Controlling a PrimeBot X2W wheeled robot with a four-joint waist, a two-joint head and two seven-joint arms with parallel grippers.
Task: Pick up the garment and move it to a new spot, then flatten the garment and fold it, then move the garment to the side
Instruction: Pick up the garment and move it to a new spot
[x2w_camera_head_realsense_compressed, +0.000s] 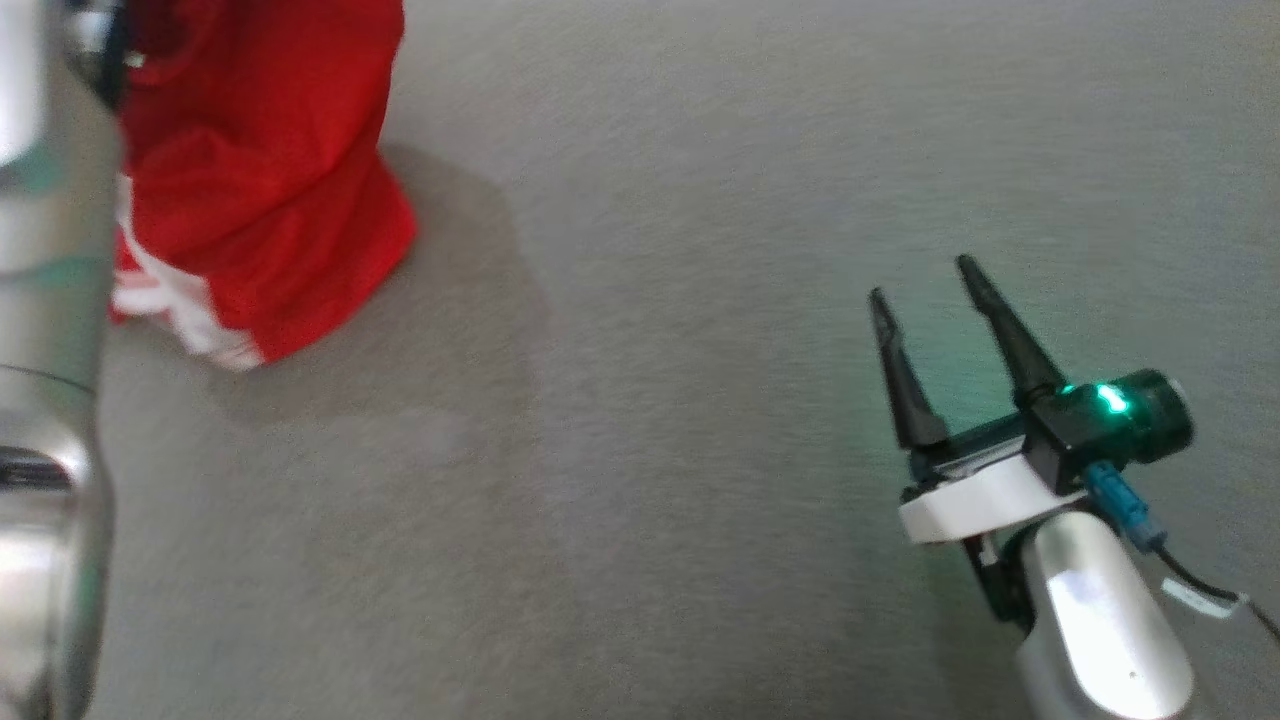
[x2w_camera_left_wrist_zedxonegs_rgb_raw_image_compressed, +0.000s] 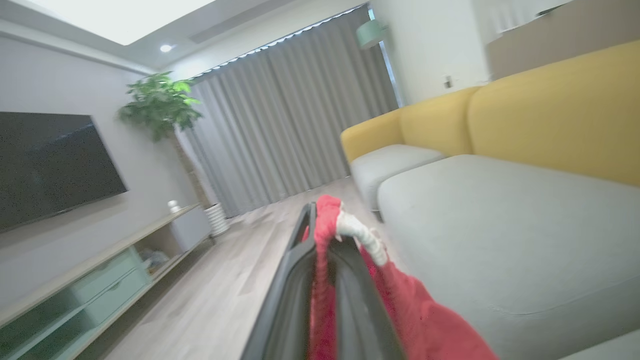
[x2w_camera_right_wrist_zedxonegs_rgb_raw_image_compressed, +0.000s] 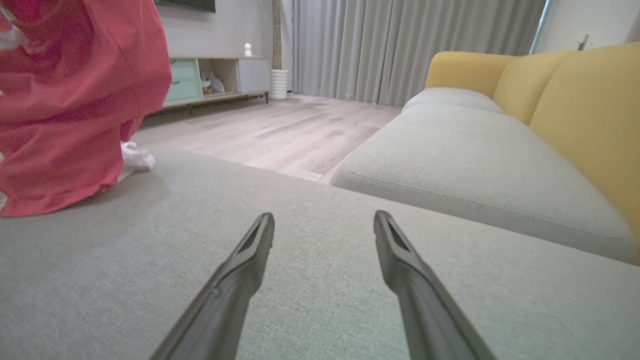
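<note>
The garment (x2w_camera_head_realsense_compressed: 250, 180) is red with white trim and hangs bunched at the upper left of the head view, its lower end resting on the grey cushion (x2w_camera_head_realsense_compressed: 650, 350). In the left wrist view my left gripper (x2w_camera_left_wrist_zedxonegs_rgb_raw_image_compressed: 325, 220) is shut on a fold of the garment (x2w_camera_left_wrist_zedxonegs_rgb_raw_image_compressed: 425, 320), which trails down to the right of the fingers. My right gripper (x2w_camera_head_realsense_compressed: 925, 280) stands open at the lower right, low over the cushion, with nothing between its fingers. From the right wrist the garment (x2w_camera_right_wrist_zedxonegs_rgb_raw_image_compressed: 75, 100) hangs at the far left, well apart from my right gripper (x2w_camera_right_wrist_zedxonegs_rgb_raw_image_compressed: 324, 220).
My left forearm (x2w_camera_head_realsense_compressed: 45, 350) fills the head view's left edge. A yellow-backed sofa (x2w_camera_right_wrist_zedxonegs_rgb_raw_image_compressed: 575, 110) with grey seats runs to the right. Wood floor (x2w_camera_right_wrist_zedxonegs_rgb_raw_image_compressed: 280, 130), a TV cabinet (x2w_camera_right_wrist_zedxonegs_rgb_raw_image_compressed: 215, 80), curtains (x2w_camera_right_wrist_zedxonegs_rgb_raw_image_compressed: 400, 45) and a potted plant (x2w_camera_left_wrist_zedxonegs_rgb_raw_image_compressed: 160, 105) lie beyond the cushion's edge.
</note>
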